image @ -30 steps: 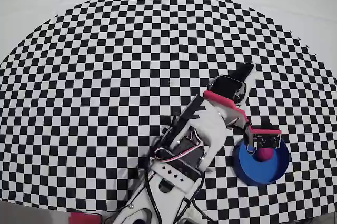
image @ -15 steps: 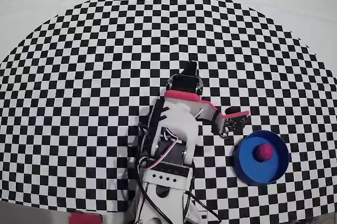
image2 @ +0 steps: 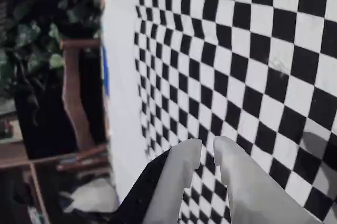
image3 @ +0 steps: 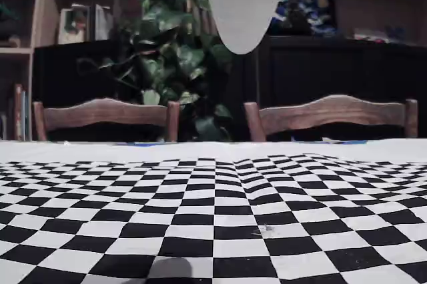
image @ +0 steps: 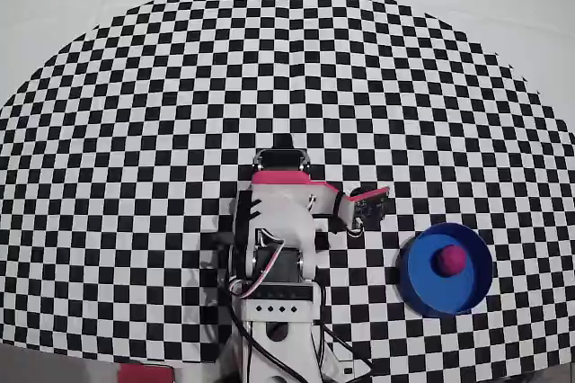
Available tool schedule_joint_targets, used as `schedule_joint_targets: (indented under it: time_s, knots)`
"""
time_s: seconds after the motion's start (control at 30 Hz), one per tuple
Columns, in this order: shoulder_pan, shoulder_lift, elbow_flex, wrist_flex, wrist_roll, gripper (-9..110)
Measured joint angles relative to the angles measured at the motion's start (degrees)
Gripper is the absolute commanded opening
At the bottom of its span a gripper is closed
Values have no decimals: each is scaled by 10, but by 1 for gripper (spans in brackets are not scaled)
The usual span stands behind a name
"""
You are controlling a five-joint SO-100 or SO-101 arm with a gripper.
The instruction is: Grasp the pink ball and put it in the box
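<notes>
Claw (image2: 208,148) fingers nearly pressed together on nothing, we see; pink ball (image: 449,260) sits inside the box (image: 418,289).

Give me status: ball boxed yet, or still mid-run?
Done: overhead view shows the pink ball resting inside the blue box. In hand: nothing; the gripper is nearly closed with nothing between its fingers, arm folded back near its base. Left: nothing visible.

No readable text, label, brand or number shows in any view.
</notes>
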Motion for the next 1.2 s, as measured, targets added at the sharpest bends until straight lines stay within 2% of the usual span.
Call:
schedule_joint_targets:
  time_s: [0.37, 1.2]
  knots:
    - [-19, 0, 0, 95, 0, 0]
    - [-24, 0, 0, 100, 0, 0]
